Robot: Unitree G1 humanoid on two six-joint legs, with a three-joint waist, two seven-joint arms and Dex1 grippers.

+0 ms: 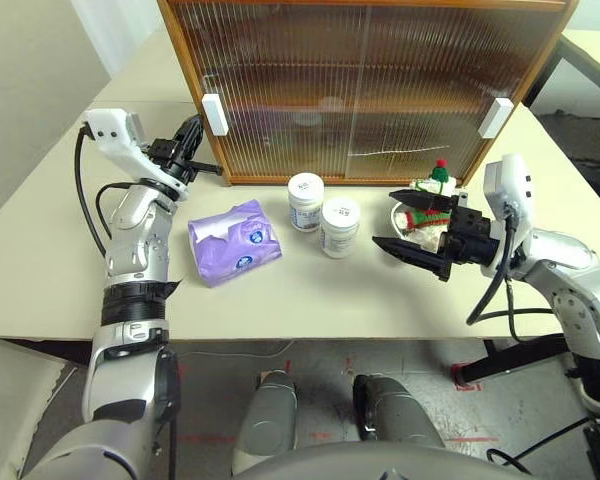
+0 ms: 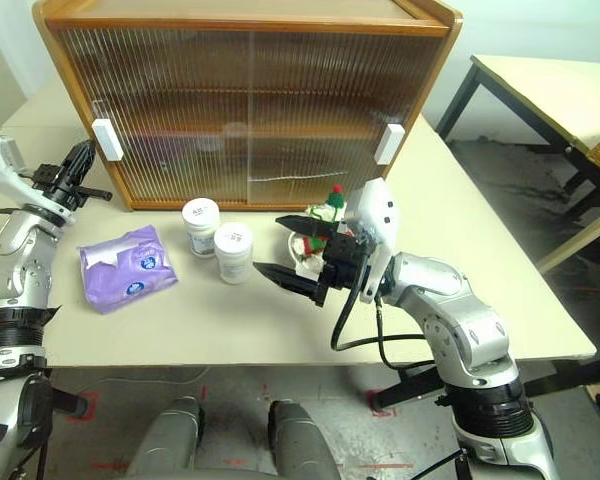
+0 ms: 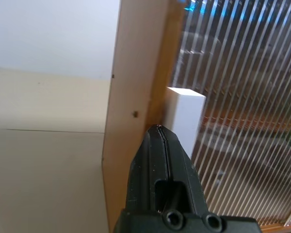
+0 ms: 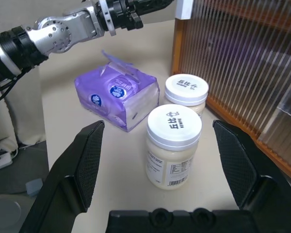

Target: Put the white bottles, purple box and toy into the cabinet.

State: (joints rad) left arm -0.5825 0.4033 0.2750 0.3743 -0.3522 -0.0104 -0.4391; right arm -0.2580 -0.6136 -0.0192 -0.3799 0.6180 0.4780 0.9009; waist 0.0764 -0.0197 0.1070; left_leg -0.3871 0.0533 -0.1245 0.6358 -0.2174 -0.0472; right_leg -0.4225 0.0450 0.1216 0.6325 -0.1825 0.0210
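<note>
The cabinet point(image 1: 370, 90) stands at the back of the table with both ribbed sliding doors closed. My left gripper point(image 1: 190, 135) is shut, with nothing in it, just left of the left door's white handle point(image 3: 184, 114). Two white bottles point(image 1: 305, 200) point(image 1: 340, 226) stand side by side in front of the doors. The purple box point(image 1: 235, 243) lies to their left. My right gripper point(image 1: 388, 220) is open and level, pointing at the bottles from the right. The toy point(image 1: 432, 192) lies in a bowl point(image 2: 298, 252) right behind that gripper's fingers.
The right door's white handle point(image 1: 497, 117) is near the cabinet's right post. Dim shapes show on the shelves behind the ribbed doors. A second table point(image 2: 550, 80) stands off to the right. The table's front edge point(image 1: 280, 335) runs close below the objects.
</note>
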